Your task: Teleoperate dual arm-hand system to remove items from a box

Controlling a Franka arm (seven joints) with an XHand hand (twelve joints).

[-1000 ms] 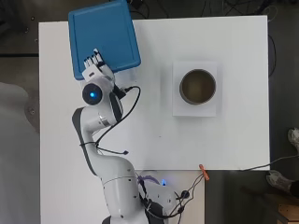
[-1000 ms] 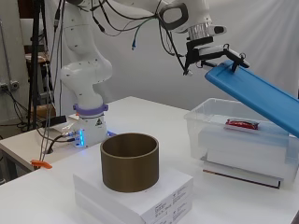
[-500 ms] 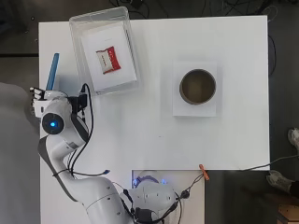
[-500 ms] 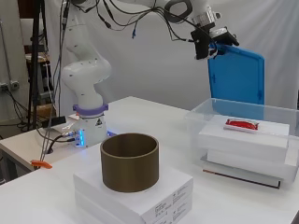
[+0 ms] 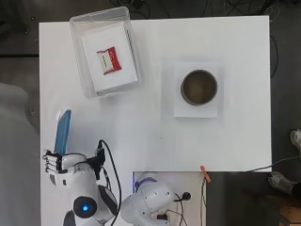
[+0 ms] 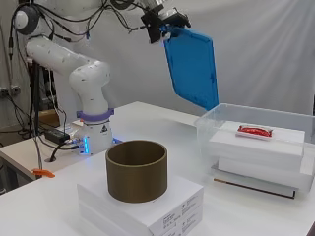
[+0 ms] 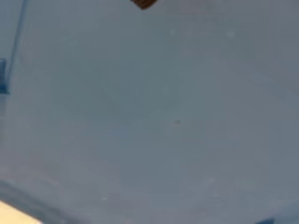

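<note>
White worktop (image 5: 155,141), pale curtain behind. Blue lid (image 6: 191,66) hanging on edge, high and clear of the clear box (image 5: 77,56), pinched at its top rim by the hand (image 5: 57,163), fingers curled round it. Probably stiff, light, slick plastic. Red packet (image 5: 108,60) atop white slabs in the box. Brown ring (image 5: 199,87) well apart, no obstacle.

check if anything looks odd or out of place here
Nothing spilled or damaged. The only unusual thing: the blue lid hangs on edge in the air, held by the hand, away from the open clear box.
</note>
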